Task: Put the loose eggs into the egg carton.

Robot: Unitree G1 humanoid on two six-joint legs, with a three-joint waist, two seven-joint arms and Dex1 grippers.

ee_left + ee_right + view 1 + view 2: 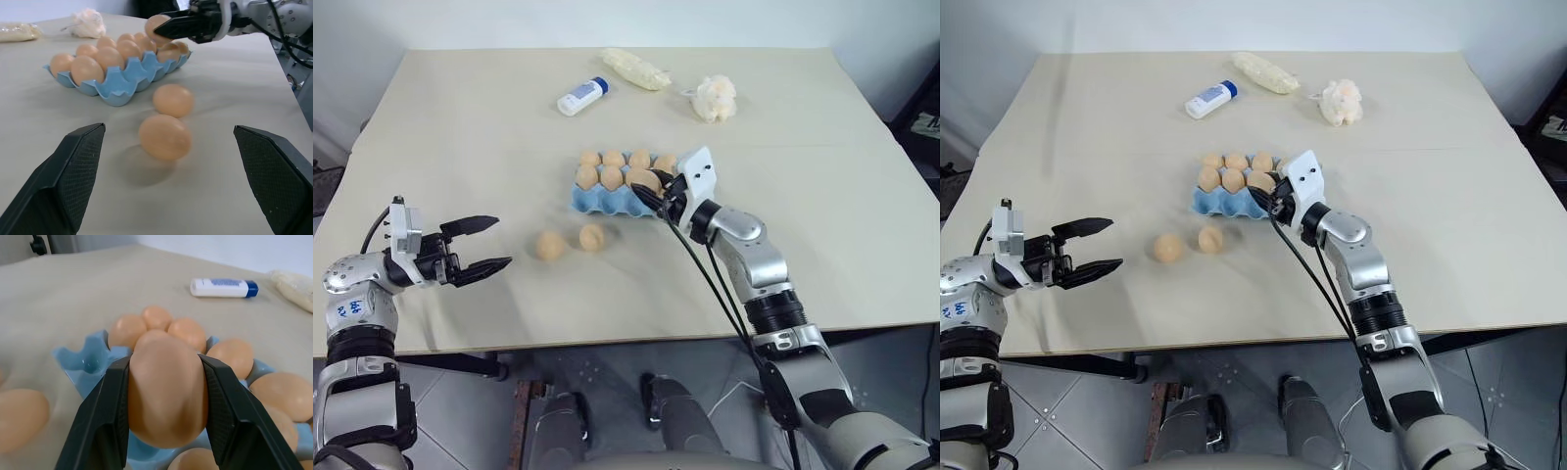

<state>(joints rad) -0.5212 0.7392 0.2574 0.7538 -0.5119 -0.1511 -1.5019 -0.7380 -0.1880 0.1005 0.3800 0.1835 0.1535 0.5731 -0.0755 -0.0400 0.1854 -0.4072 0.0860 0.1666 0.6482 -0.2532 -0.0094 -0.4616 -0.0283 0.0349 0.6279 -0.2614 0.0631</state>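
Left eye view: right gripper [654, 193] reaches level over egg carton [597, 201] near edge, jaws clamped on egg [642, 180]. Left gripper [487, 245] level above bench [460, 127], jaws spread, empty. Left wrist view: two loose eggs [164, 136] on bench beside carton.

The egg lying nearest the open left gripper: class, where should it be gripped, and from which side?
Grip the nearest egg across its rounded middle, coming in level from the left gripper side. Its open fingers already frame it, and the second egg and carton lie behind, so that side is free.
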